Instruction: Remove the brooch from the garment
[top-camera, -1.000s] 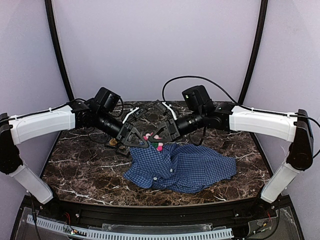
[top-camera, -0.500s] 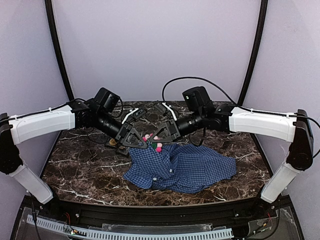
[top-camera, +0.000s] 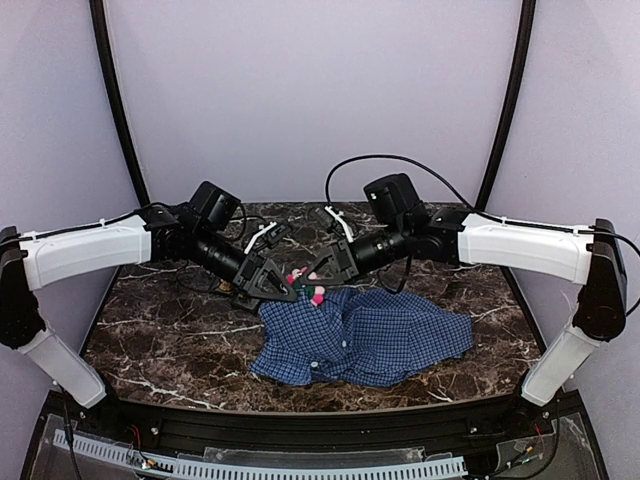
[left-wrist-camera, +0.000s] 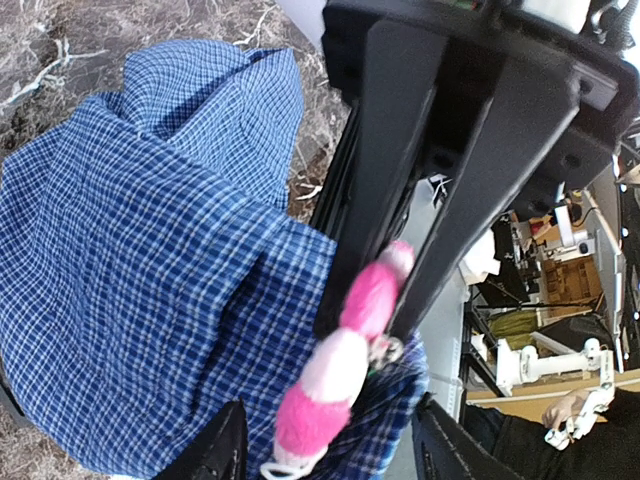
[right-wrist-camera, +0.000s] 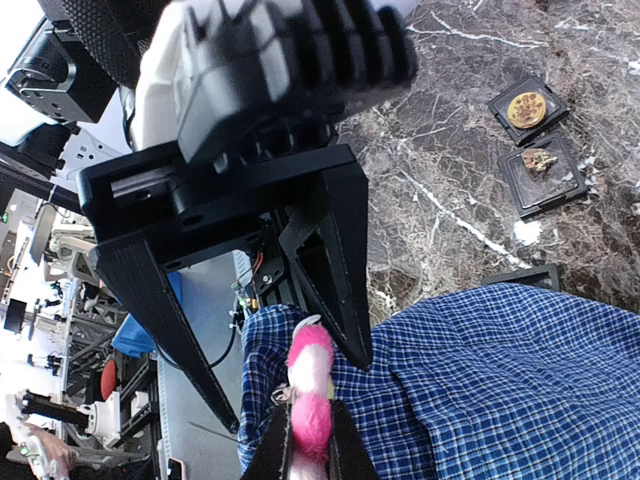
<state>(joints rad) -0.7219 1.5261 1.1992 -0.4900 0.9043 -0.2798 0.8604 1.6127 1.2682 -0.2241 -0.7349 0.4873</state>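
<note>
Pink brooch (right-wrist-camera: 310, 365) clamped between the right gripper (right-wrist-camera: 307, 447)'s fingers.
Left gripper (left-wrist-camera: 330, 445) gapes around the shirt (left-wrist-camera: 150, 260); best it grips before any pull.

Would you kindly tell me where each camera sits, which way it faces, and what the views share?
Top external: above and behind the arms, looking down at the table; both arms show, left pincer and right pincer close together over the shirt.
Left wrist: on the left arm, facing the brooch; own fingertips at the bottom edge.
Right wrist: on the right arm, facing the left pincer; its own pincer clamps the brooch.
Shared: all see brooch and shirt.
</note>
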